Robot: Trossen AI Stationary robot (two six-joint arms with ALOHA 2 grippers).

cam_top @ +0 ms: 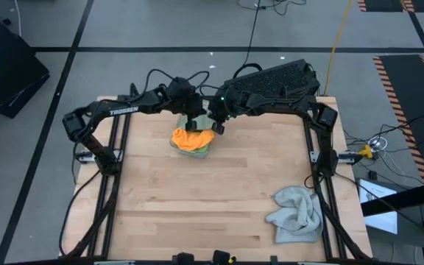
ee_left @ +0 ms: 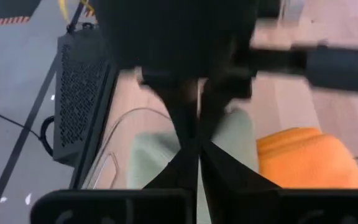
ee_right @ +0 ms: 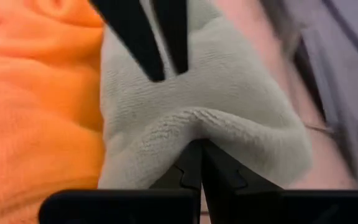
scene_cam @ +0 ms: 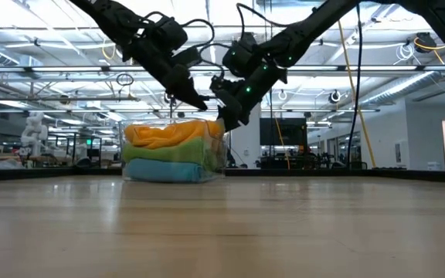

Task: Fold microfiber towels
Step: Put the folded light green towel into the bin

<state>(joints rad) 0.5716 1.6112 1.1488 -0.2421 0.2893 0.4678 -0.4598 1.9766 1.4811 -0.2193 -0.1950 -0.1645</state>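
Observation:
A clear plastic bin (scene_cam: pixel 221 161) stands at the table's far middle, holding a stack of folded microfiber towels: orange (scene_cam: pixel 168 133) on top, green (scene_cam: pixel 168 151) under it and blue (scene_cam: pixel 164 171) at the bottom. A sage green towel (ee_right: pixel 241 93) lies beside the orange one (ee_right: pixel 36 112) at the top of the bin. My right gripper (ee_right: pixel 197 146) is shut, its tips against the sage towel. My left gripper (scene_cam: pixel 204 105) is shut and hangs just above the stack, touching nothing. A light grey towel (cam_top: pixel 297 213) lies crumpled at the table's near right. My right gripper presses its shut fingertips against the sage green towel's rounded fold (ee_right: pixel 194 121), which is dented in at the tips. The fingers come slanting down from the table's right. I cannot tell whether any cloth is caught between them. The towel rests in the bin.
A black perforated box (cam_top: pixel 274 81) stands just beyond the table's far edge, behind the right arm. Both arms crowd over the bin (cam_top: pixel 179 125). Bare wooden tabletop (cam_top: pixel 197 199) lies between the bin and the near edge.

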